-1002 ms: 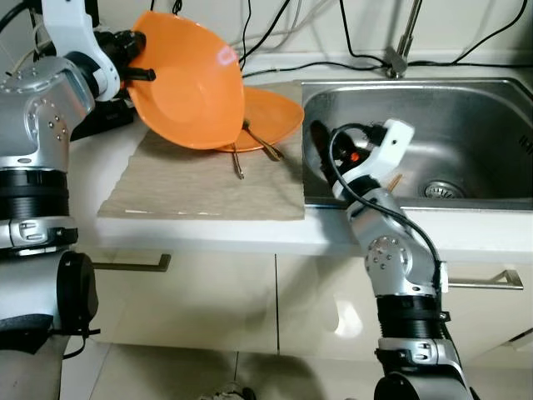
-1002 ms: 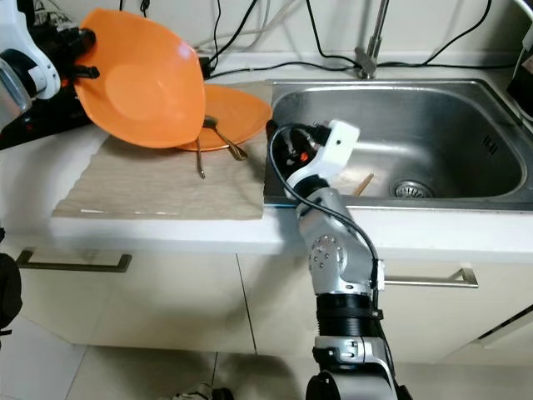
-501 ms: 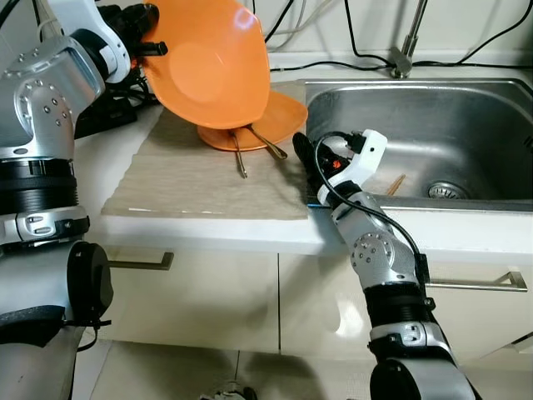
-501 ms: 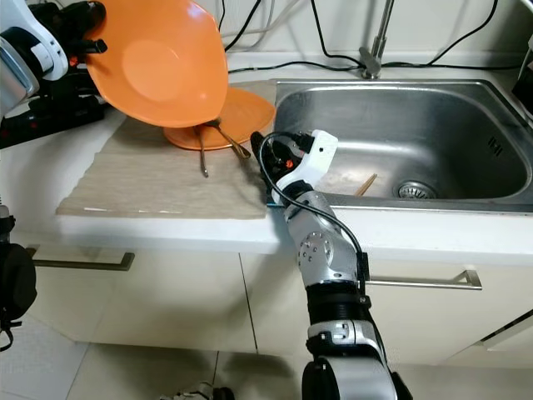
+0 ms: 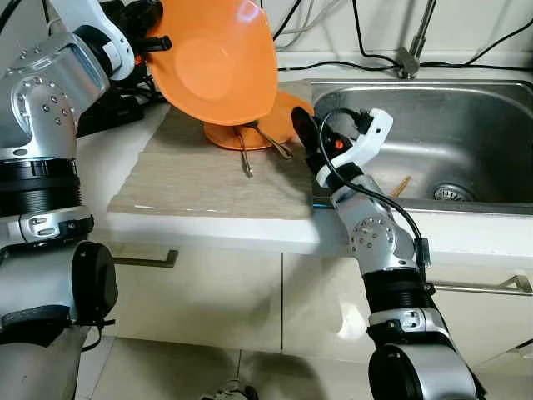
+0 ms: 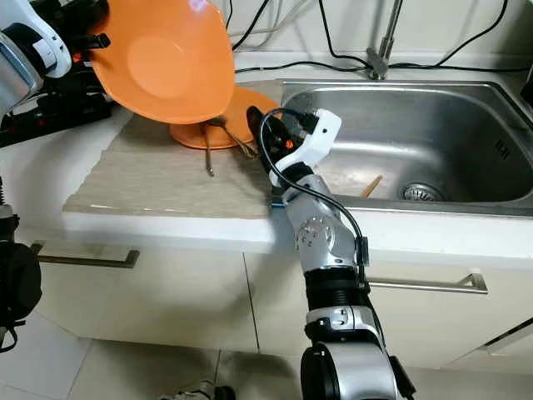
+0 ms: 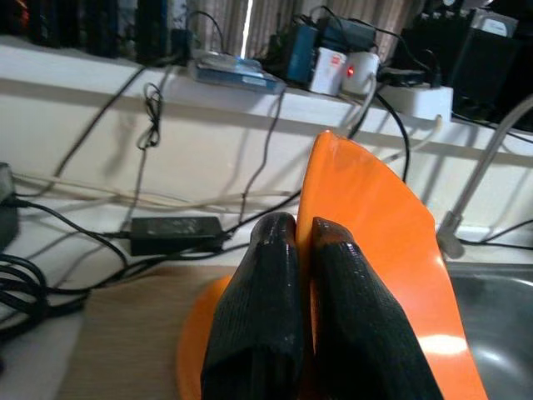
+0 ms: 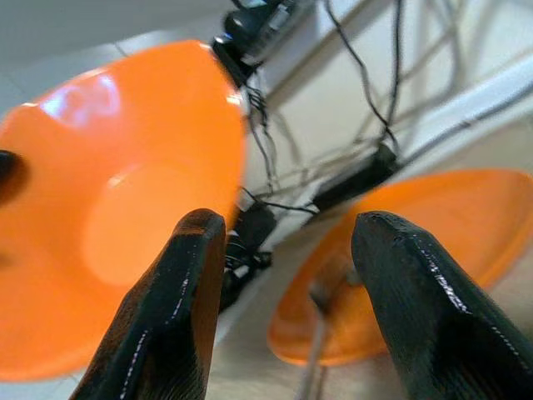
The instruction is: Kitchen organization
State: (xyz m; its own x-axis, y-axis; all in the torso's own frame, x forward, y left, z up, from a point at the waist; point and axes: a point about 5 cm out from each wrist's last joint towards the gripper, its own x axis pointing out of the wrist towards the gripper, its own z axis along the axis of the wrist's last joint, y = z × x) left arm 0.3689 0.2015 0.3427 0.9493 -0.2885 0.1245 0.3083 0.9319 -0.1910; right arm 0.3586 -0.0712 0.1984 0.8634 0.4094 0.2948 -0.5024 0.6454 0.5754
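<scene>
A large orange plastic bowl (image 5: 218,62) is held in the air at a steep tilt, its hollow facing the camera, above the back of a ribbed beige drying mat (image 5: 196,171) on the white table (image 5: 208,233). The left gripper (image 7: 306,250) is clenched on the bowl's rim, its two black fingers pinching the edge from both sides. Compared with a second ago, the bowl sits higher and further toward the sink side, now overlapping a flat orange plastic plate (image 5: 283,121) that rests on the mat just beneath it. Two metal spoons (image 5: 246,158) lie with their heads on the plate and handles trailing onto the mat; they appear unmoved.

The right gripper (image 8: 287,250) has moved from above the stainless steel sink (image 5: 466,142) and crossed its near-left rim toward the mat. Its fingers are spread apart with nothing between them, pointing at the bowl and plate. A thin wooden chopstick (image 5: 398,185) lies on the sink floor near the drain.

The whole picture has also shifted slightly, so part of the change is the camera moving.

Judging from this, the bowl is mid-transfer, probably being stacked or relocated, and the right arm seems to be coming over to help with it or to take the plate or spoons next.
</scene>
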